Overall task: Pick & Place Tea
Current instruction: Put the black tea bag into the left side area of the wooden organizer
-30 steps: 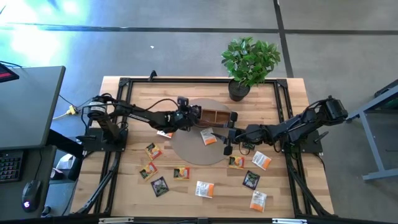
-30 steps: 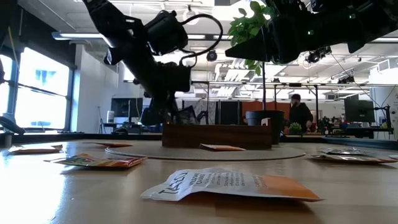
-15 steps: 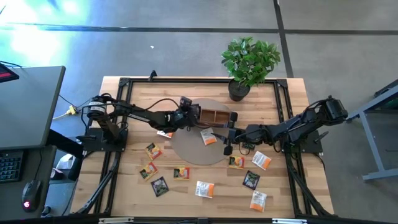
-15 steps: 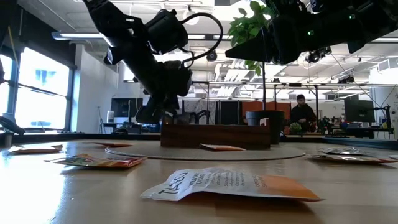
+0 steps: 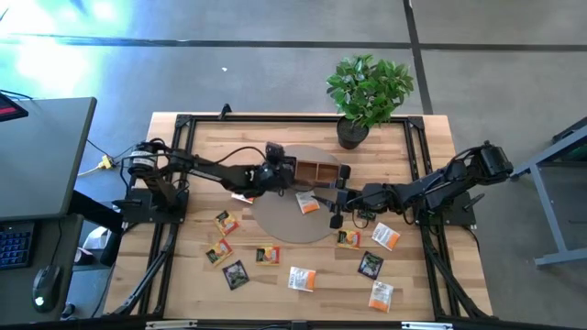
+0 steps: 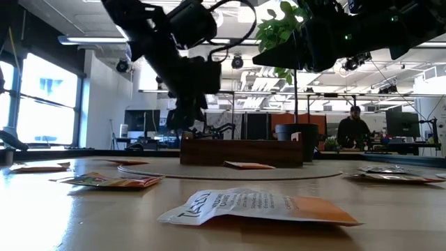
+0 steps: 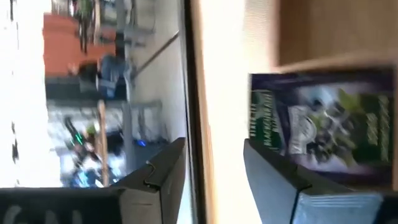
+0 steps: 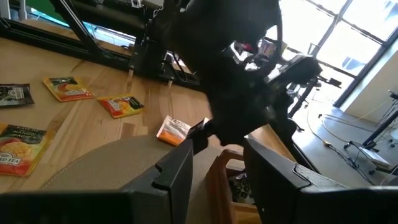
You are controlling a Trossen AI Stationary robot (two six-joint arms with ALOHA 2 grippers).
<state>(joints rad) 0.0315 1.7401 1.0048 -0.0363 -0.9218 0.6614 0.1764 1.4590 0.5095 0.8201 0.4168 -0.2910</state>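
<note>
Over the left end of the brown wooden tray [image 5: 323, 171] my left gripper [image 5: 280, 171] hangs open. Its wrist view shows a dark tea sachet [image 7: 323, 127] lying flat in the tray, just beyond the open fingers [image 7: 214, 177], which have nothing between them. My right gripper [image 5: 323, 194] hovers open above the round mat [image 5: 275, 215], beside a white-and-orange sachet [image 5: 307, 202]. Several more tea sachets [image 5: 302, 278] lie flat on the table's near half. In the low view my left gripper [image 6: 185, 122] hangs above the tray [image 6: 244, 152].
A potted plant [image 5: 367, 92] stands at the far edge behind the tray. Black frame rails [image 5: 174, 192] run along both table sides. Sachets lie scattered left [image 5: 226, 221], near [image 5: 236, 273] and right [image 5: 385, 236]. A person [image 6: 352, 129] shows far off in the room.
My left gripper has risen a little from the tray's left end. My right gripper has kept still, and the loose sachets have not moved.
</note>
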